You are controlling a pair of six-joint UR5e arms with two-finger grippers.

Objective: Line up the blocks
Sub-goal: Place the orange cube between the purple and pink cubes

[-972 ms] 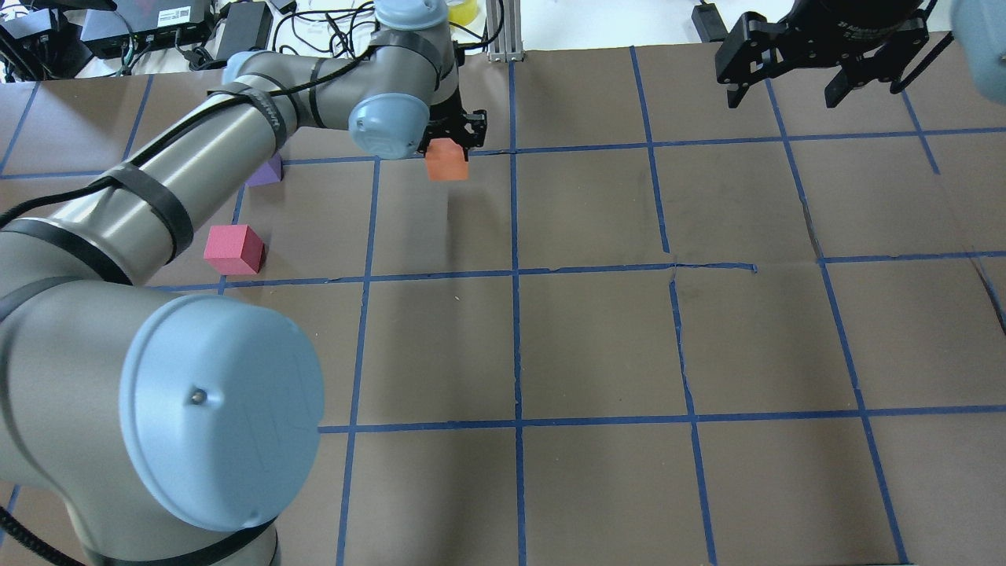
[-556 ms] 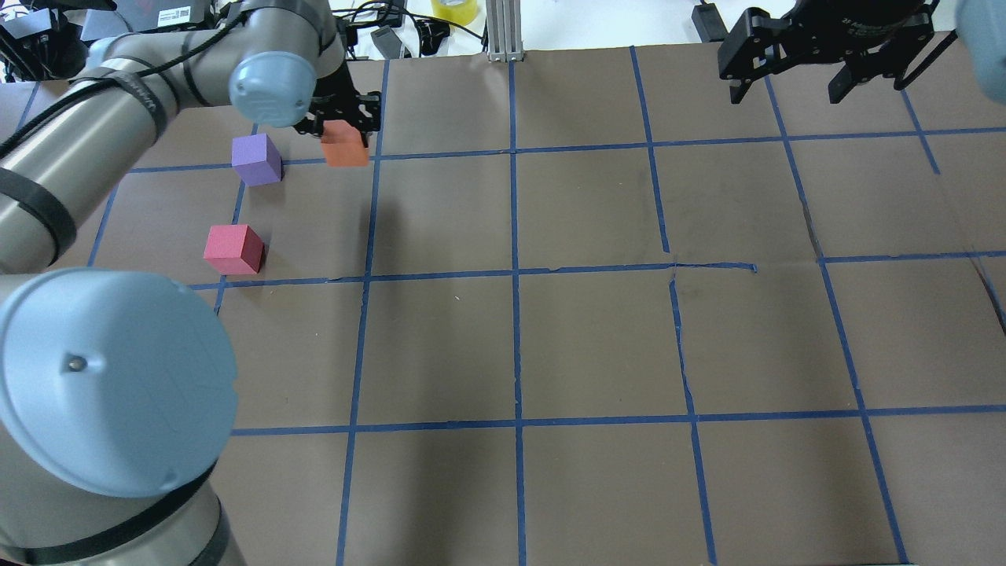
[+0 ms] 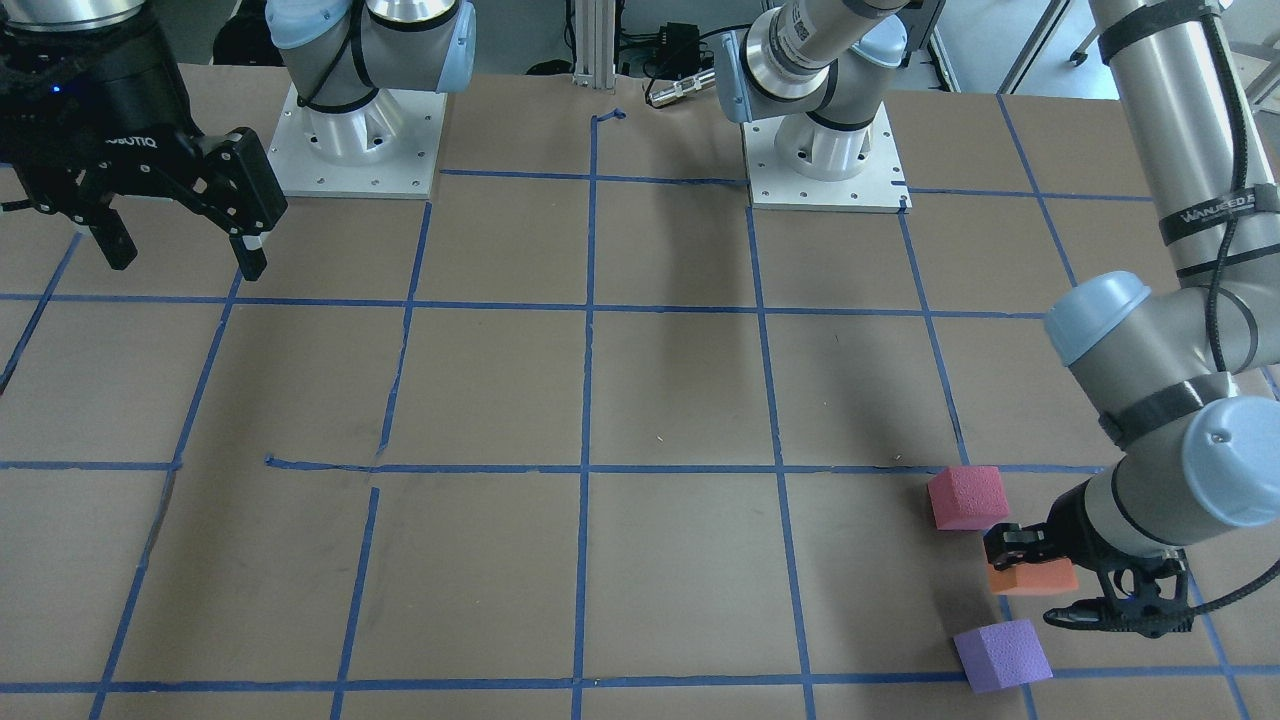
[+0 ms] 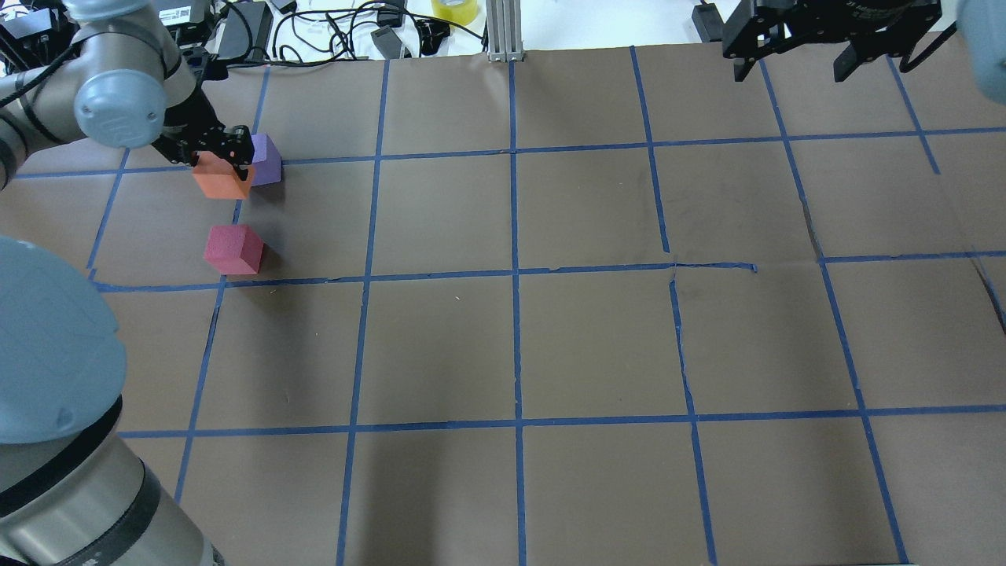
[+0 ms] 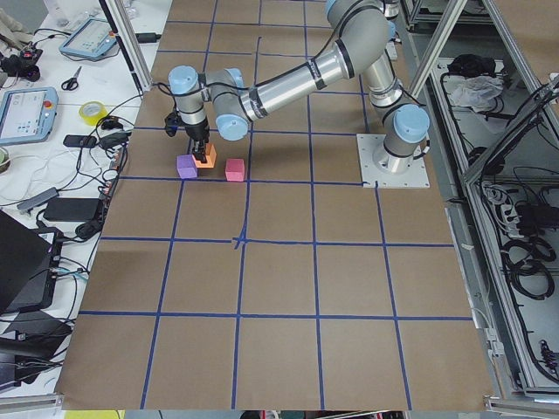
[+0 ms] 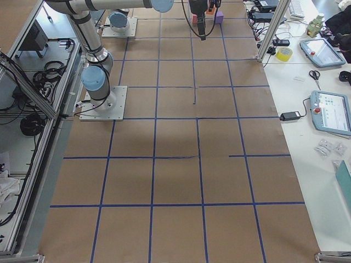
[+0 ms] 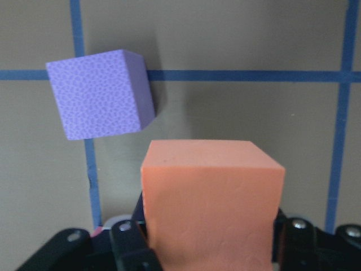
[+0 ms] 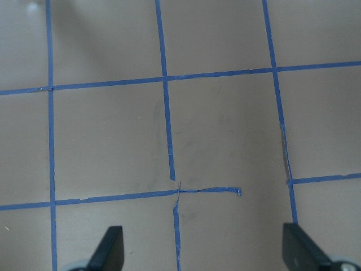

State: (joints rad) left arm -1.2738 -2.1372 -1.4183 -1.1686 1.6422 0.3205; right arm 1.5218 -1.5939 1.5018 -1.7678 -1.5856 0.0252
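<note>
My left gripper (image 4: 222, 174) is shut on the orange block (image 4: 220, 181) and holds it low over the table, between the purple block (image 4: 267, 159) and the pinkish red block (image 4: 233, 249). In the front-facing view the orange block (image 3: 1035, 577) lies between the pink one (image 3: 966, 497) and the purple one (image 3: 1002, 655). The left wrist view shows the orange block (image 7: 211, 203) in the jaws with the purple block (image 7: 98, 93) just beyond, apart from it. The orange block does not touch the table. My right gripper (image 4: 792, 72) is open and empty, high at the far right (image 3: 185, 258).
The table is brown paper with a blue tape grid (image 4: 515, 271). Cables, boxes and a yellow tape roll (image 4: 454, 9) lie past the far edge, beside a metal post (image 4: 503, 31). The arm bases (image 3: 825, 165) stand at the robot's side.
My left arm has swung left with the orange block, from the middle back of the table to just beside the purple block. The right gripper has drifted slightly toward the far edge.
</note>
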